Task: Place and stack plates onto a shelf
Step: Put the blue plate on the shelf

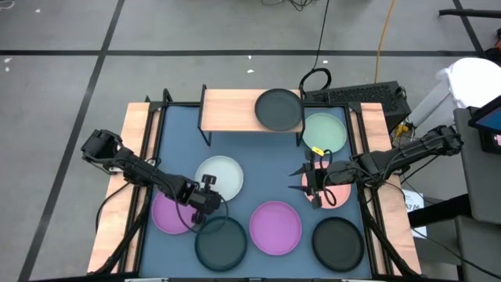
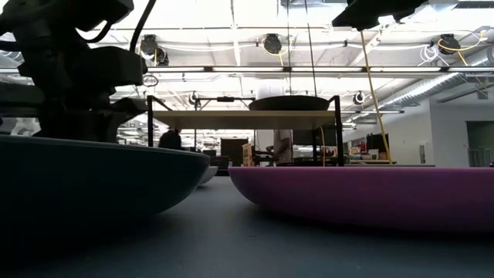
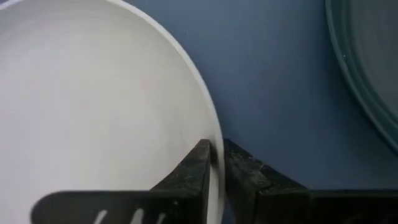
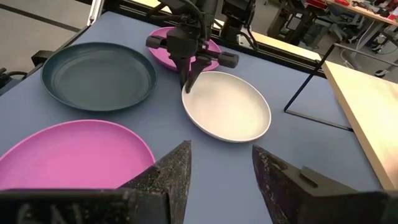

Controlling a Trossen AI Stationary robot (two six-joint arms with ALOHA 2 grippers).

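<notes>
The white plate [image 1: 221, 174] lies mid-table, in front of the light-wood shelf [image 1: 231, 110], which carries one dark charcoal plate [image 1: 279, 110]. My left gripper [image 1: 208, 194] is shut on the white plate's near rim. My right gripper [image 1: 313, 184] hovers open above the pink plate [image 1: 341, 194] and touches nothing. The mint green plate [image 1: 325, 131] sits flat on the table right of the shelf. Along the near edge lie two purple plates [image 1: 167, 215] [image 1: 275, 227] and two dark plates [image 1: 221, 241] [image 1: 338, 243]. My left gripper pinches the white plate's near rim [image 3: 216, 158], one finger [image 3: 198, 168] inside the plate and the other finger [image 3: 242, 174] outside it. The fingers come from above, pointing down [image 4: 188, 73]. The plate looks level, with its underside on or just off the table.
The shelf's left half [image 1: 227, 108] is bare wood, and its thin black legs [image 4: 311, 93] stand on the table. Cables and a keyboard [image 1: 356, 95] lie behind the table's far right corner. The dark plate [image 2: 93, 181] and purple plate [image 2: 363, 193] fill the low view's foreground.
</notes>
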